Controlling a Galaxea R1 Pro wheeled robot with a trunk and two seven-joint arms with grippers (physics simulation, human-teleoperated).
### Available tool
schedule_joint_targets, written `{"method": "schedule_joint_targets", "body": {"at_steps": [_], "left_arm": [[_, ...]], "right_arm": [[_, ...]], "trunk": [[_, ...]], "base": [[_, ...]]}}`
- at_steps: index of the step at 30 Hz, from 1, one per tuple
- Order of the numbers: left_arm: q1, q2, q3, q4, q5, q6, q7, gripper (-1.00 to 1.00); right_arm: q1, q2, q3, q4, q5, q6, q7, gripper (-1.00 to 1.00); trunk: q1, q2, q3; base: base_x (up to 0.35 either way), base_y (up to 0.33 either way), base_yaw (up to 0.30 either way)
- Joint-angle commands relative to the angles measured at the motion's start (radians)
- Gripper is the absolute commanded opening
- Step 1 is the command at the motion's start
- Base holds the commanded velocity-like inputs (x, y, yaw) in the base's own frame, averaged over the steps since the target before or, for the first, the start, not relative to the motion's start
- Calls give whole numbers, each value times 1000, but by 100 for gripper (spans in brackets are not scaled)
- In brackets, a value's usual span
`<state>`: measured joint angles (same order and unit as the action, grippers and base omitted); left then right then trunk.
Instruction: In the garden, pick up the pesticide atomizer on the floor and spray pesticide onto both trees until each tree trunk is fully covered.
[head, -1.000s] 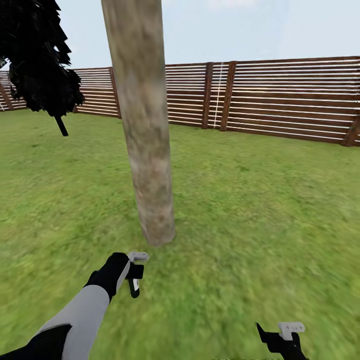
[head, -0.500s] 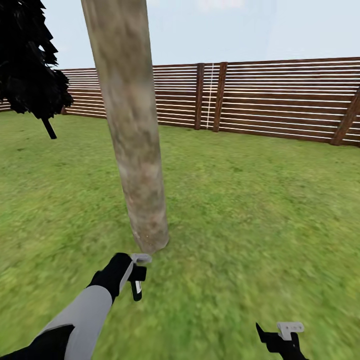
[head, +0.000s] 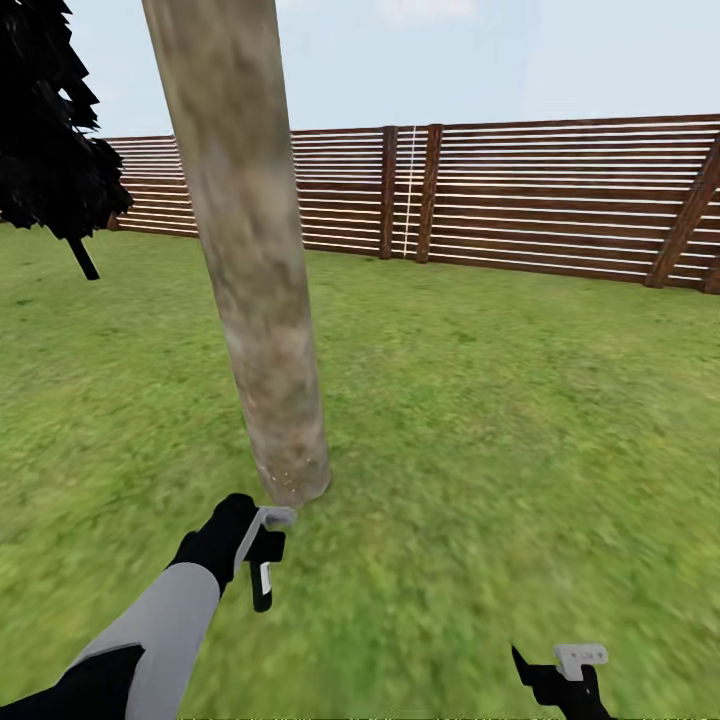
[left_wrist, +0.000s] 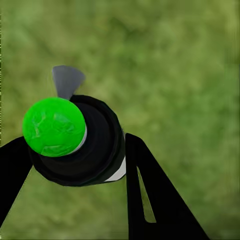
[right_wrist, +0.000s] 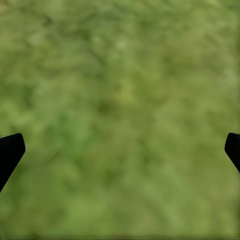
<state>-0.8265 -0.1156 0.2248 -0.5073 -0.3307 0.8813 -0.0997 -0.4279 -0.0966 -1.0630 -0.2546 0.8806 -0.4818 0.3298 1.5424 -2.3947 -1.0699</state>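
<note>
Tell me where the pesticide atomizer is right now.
The pesticide atomizer sits clamped between the left gripper fingers, held low over the lawn just in front of the base of the thick tree trunk, left of centre in the head view.

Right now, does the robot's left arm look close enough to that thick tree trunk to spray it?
Probably yes. The left gripper, shut on the pesticide atomizer, hangs just short of the tree trunk base, with bare grass between them. Where the nozzle points is unclear.
</note>
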Motion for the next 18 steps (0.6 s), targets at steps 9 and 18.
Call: {"method": "schedule_joint_targets", "body": {"at_steps": [9,18], "left_arm": [[1,101,-2,-37,2,9,-11,-100],[-1,7,-108,-39,5,11,-14,-100]], "right_arm": [[0,0,0,1,0,0,0,100],[0,-5,-4,-4,-7,-34,0,100]], "trunk": [[35,-63,-28],[58,-105,-47]], "base": [[0,0,0],[0,0,0]]}}
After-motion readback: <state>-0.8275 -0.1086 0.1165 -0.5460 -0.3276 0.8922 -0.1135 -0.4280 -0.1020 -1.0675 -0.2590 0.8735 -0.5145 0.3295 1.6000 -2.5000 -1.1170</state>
